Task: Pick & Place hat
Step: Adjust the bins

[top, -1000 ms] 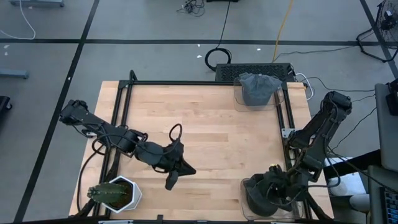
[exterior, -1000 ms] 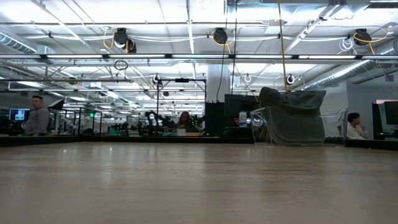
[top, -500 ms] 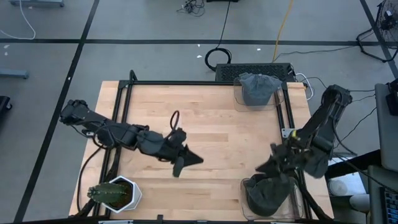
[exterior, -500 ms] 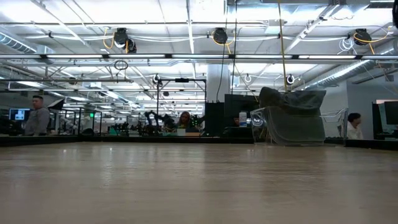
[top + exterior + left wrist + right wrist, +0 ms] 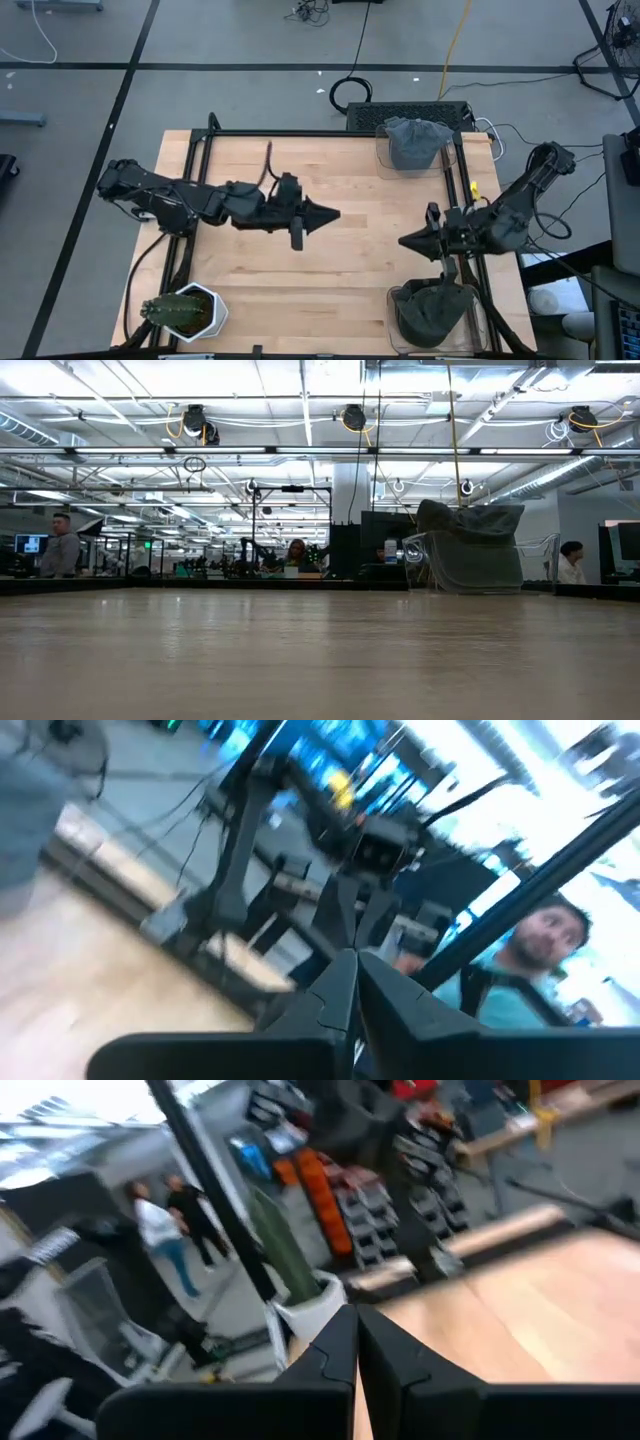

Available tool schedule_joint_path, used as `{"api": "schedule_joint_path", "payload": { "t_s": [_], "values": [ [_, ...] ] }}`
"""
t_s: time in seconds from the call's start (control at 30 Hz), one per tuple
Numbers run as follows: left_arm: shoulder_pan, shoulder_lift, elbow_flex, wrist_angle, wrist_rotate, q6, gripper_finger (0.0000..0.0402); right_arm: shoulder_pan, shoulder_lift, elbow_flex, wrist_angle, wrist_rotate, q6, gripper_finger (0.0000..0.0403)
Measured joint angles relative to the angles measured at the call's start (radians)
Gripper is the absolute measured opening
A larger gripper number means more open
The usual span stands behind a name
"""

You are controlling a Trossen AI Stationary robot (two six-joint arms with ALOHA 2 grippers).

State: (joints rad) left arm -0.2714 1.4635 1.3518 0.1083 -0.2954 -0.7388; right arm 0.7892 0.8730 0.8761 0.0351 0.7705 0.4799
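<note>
Dark left gripper (image 5: 330, 213) and right gripper (image 5: 405, 243) above the table (image 5: 360, 200), tips facing, fingers seemingly pressed together.

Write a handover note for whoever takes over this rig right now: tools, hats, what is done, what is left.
Left tool: shut, empty, above the middle of the table, pointing toward the right arm.
Right tool: shut, empty, above the table's right part, pointing toward the left arm.
Grey hat: lying in the clear bin at the far right corner.
Dark hat: in the clear container at the near right corner, just below the right arm.
Potted plant: near left corner, untouched.
Done: neither tool holds a hat; both hats sit in containers.
Left: cannot tell which hat moves next; pick one and place it.
</note>
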Motion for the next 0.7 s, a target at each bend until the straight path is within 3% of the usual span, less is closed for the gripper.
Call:
{"api": "schedule_joint_path", "payload": {
  "t_s": [0.13,0.23,0.3,0.4,0.5,0.7],
  "values": [
    [0.006,0.000,0.000,0.072,-0.027,0.074,0.0021,-0.075,0.000,0.000,0.121,-0.068,-0.121,0.0000],
    [0.034,0.016,0.000,0.071,-0.066,0.128,0.0021,-0.162,0.000,0.001,0.106,-0.075,-0.130,0.0000],
    [0.063,0.022,0.000,0.066,-0.062,0.150,0.0021,-0.223,0.000,0.001,0.097,-0.143,-0.127,0.0000],
    [0.114,0.017,0.000,0.098,0.052,0.155,0.0021,-0.308,0.003,0.001,0.139,-0.249,-0.081,0.0000],
    [0.156,0.016,0.000,0.133,0.191,0.181,0.0021,-0.363,0.004,0.001,0.172,-0.287,-0.096,0.0000],
    [0.209,0.009,0.000,0.202,0.293,0.233,0.0021,-0.413,-0.010,0.001,0.300,-0.303,-0.130,0.0000]
  ]
}}
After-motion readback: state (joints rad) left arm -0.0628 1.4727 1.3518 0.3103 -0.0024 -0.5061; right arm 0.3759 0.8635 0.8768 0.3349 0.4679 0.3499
